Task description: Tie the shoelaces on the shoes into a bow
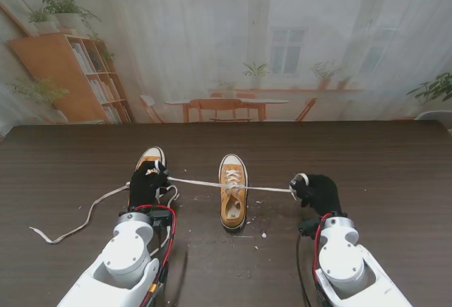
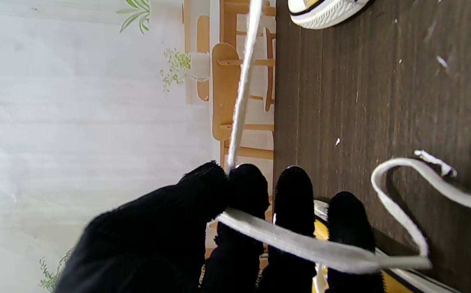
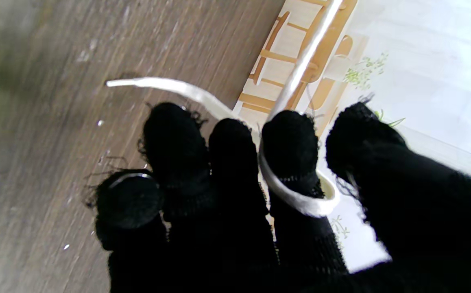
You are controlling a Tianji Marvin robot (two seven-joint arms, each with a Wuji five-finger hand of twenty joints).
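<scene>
the left hand (image 1: 147, 183) covers most of the left shoe (image 1: 151, 157), so only its white toe cap shows, and the knot on the middle shoe (image 1: 232, 190) is too small to read. both black knit-gloved hands pinch the flat white shoelace (image 1: 201, 182), pulled taut across that yellow canvas shoe; the right hand (image 1: 316, 191) has it looped round one finger (image 3: 290, 154). a slack lace tail (image 1: 78, 221) curls over the dark wood-grain table (image 1: 381, 173), near white crumbs (image 1: 264, 235).

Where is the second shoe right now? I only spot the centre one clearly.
In the stand view, the second shoe lies left of the centre shoe, mostly hidden behind the left hand.
</scene>
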